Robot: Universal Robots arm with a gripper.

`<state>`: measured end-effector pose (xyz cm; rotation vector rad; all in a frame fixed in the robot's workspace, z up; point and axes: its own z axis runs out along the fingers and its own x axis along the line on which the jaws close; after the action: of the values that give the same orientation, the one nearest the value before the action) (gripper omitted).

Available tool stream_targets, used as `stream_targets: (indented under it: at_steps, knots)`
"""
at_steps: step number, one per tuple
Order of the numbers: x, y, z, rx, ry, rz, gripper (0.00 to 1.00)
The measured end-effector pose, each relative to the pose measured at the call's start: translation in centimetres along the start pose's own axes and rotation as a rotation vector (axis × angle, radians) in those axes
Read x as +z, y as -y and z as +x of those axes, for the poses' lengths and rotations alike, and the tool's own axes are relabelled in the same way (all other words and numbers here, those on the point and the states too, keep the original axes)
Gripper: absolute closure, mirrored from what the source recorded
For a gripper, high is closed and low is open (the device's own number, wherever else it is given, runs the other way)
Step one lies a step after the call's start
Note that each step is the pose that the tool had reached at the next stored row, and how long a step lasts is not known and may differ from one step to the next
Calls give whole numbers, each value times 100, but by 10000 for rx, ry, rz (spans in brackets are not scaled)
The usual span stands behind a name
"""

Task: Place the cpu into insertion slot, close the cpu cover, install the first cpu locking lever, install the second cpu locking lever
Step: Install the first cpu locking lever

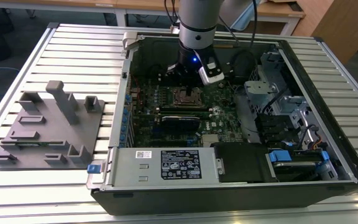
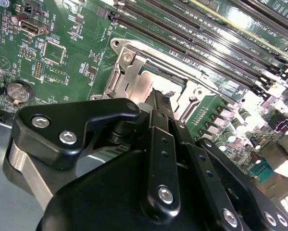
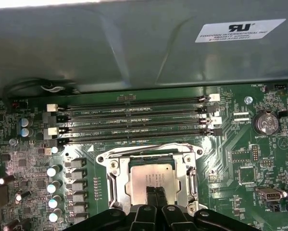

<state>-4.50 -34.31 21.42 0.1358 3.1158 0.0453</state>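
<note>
Cpu (image 3: 151,177) seated in insertion slot (image 3: 116,179), claw (image 3: 155,191) above (seemingly touching)

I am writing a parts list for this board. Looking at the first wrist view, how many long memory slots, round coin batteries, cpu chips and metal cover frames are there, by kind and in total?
Memory slots: 4
Coin battery: 1
Cpu: 1
Cpu cover: 1
Total: 7

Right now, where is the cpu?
In the first wrist view the cpu lies flat in the insertion slot, framed by the cpu cover, beside the black memory slots, with the pincer at its near edge.
</note>
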Motion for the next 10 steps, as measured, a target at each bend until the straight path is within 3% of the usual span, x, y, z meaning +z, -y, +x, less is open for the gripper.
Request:
stream_targets:
  at_steps: [10]
  knots:
    - [0,0,0,-72,-3,-2,90]
